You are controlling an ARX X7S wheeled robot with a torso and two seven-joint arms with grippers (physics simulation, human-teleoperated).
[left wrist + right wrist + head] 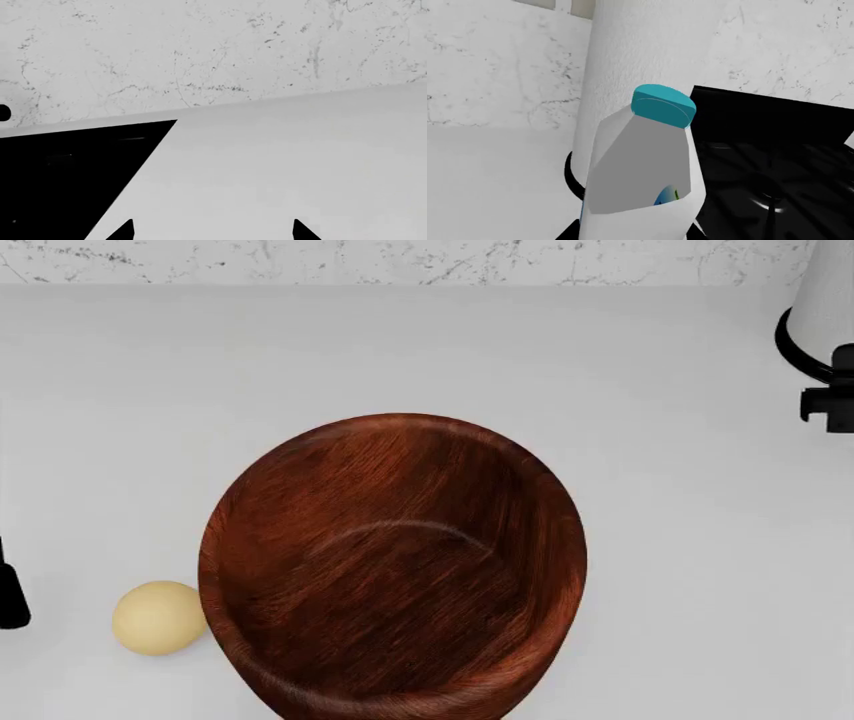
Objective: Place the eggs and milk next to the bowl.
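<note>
Holding: the milk (640, 170) fills the right wrist view very close to the camera, teal cap up and slightly tilted; the right claw's fingertips barely show at the frame's lower edge on either side of the bottle, so I judge it clenched on the milk, though contact itself is hidden.
Left claw: the left gripper (213, 231) shows two dark fingertips well apart over bare white counter (280, 170), released and gripping nothing.
Near, head view: the bowl (394, 570) sits on the counter, with the pale yellow egg (159, 618) just beside its left rim, possibly touching.
White egg: not visible in any view.
Far: a tall white cylinder (627, 55) with a black base ring stands close behind the milk, a black stove surface (774, 175) beside it, and a marbled wall (200, 50) at the back.
Risk, bottle: lifting or swinging could knock the cylinder, being so near.
Risk, grip: a low hold on a tilted bottle may let it slip or tip in transit.
Risk, placement: setting it down carelessly could nudge the bowl and roll the egg away.
</note>
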